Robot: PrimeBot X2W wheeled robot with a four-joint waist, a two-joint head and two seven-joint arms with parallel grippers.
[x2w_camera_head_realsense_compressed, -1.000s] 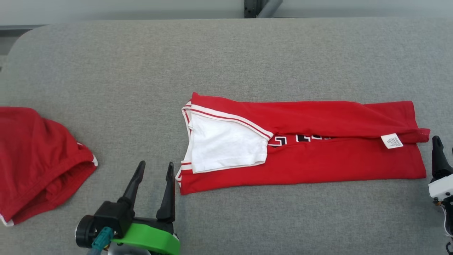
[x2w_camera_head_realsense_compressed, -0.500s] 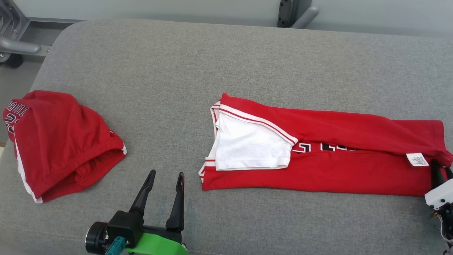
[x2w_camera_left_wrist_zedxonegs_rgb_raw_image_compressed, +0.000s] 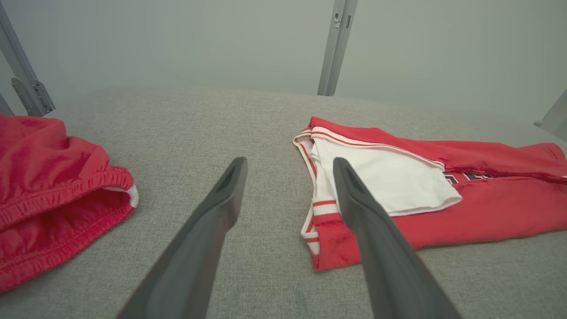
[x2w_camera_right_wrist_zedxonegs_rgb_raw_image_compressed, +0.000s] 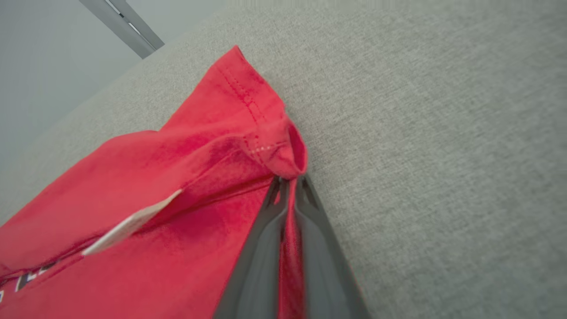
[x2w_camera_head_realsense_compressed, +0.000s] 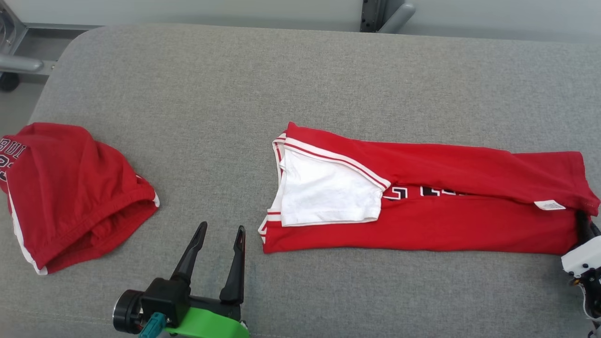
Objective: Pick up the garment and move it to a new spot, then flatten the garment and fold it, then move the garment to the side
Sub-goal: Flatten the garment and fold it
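Garment (x2w_camera_head_realsense_compressed: 422, 230) folded into a long strip; cross-fold and move aside remain. Right claw (x2w_camera_right_wrist_zedxonegs_rgb_raw_image_compressed: 290, 180) pinches its hem corner, apparently both layers. Left claw (x2w_camera_head_realsense_compressed: 221, 227) wide, empty, beside opposite end.

Right claw (x2w_camera_right_wrist_zedxonegs_rgb_raw_image_compressed: 289, 179) pinching red garment (x2w_camera_right_wrist_zedxonegs_rgb_raw_image_compressed: 177, 195) hem; grey surface (x2w_camera_right_wrist_zedxonegs_rgb_raw_image_compressed: 443, 133) beneath.

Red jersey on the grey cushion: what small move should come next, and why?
Probably bring the left pincer rightward onto the near corner of the red jersey and close. The right pincer is shut on the hem at the other end, while the left stands open just short of the cloth.
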